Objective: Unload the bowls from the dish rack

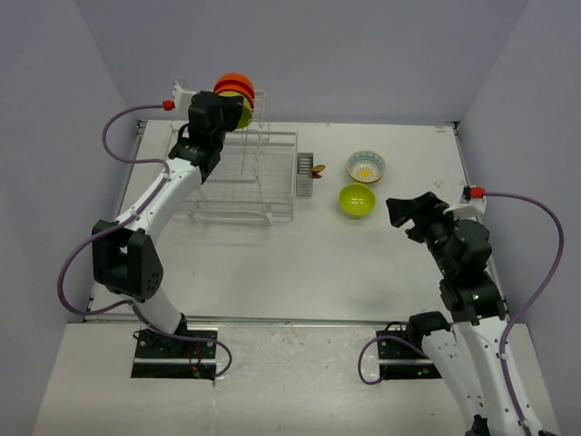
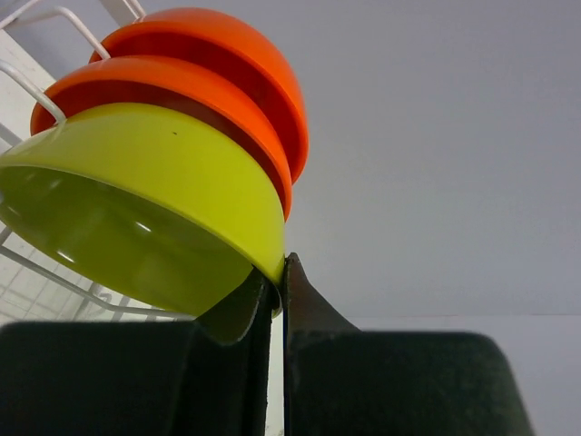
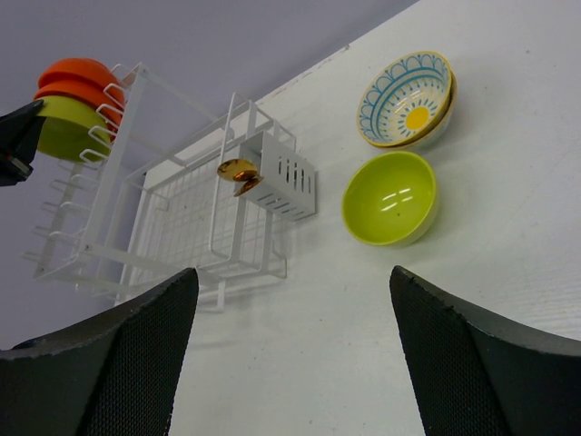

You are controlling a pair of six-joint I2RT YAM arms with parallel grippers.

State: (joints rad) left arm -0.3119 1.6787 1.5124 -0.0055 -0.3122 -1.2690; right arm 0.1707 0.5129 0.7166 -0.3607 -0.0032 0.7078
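Glossy smooth lime-green bowl [image 2: 154, 209] (plastic, by the look), smooth orange bowls [image 2: 218, 54], white coated wire dish rack [image 3: 182, 218], matt white table [image 1: 300, 263]

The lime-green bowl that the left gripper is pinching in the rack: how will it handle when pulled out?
Likely rigid and light: the lime-green bowl looks like thin plastic. Its glossy surface shows highlights, so the left gripper, pinching only the rim, could slip. It sits tight against the orange bowls in the dish rack, so it may drag them.

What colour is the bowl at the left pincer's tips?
Lime green; the bowl at the left pincer shows best in left wrist view.
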